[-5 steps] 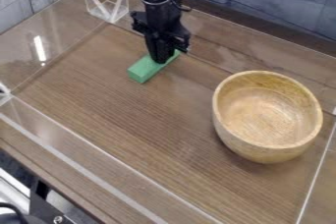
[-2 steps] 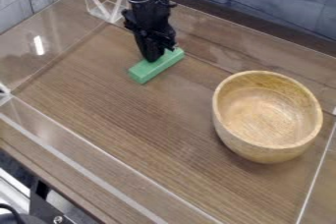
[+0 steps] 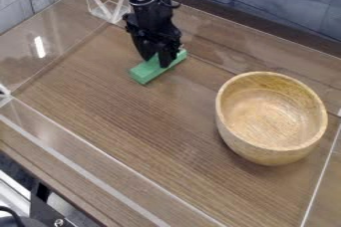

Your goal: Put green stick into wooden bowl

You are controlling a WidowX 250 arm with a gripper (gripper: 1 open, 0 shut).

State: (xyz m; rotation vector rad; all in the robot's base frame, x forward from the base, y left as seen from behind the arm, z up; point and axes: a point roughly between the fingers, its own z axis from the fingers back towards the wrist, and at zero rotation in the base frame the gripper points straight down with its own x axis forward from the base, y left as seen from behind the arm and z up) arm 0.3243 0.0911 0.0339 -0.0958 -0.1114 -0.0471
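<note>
The green stick (image 3: 154, 69) lies flat on the wooden table, left of centre and angled toward the back right. My gripper (image 3: 156, 58) hangs straight down over the stick's far end. Its dark fingers (image 3: 140, 52) are spread apart and reach down on either side of the bar, so it is open and holds nothing. The far end of the stick is partly hidden behind the fingers. The wooden bowl (image 3: 314, 121), round and light tan with a thick rim, stands empty at the right, well away from the gripper.
Low clear acrylic walls (image 3: 54, 136) border the tabletop (image 3: 134, 131) at the front left and right. A small clear plastic stand (image 3: 102, 8) sits at the back left, just behind the arm.
The gripper has shifted a little to the left and come down over the stick, and its fingers have spread wider. The stick and the bowl have stayed in place.
</note>
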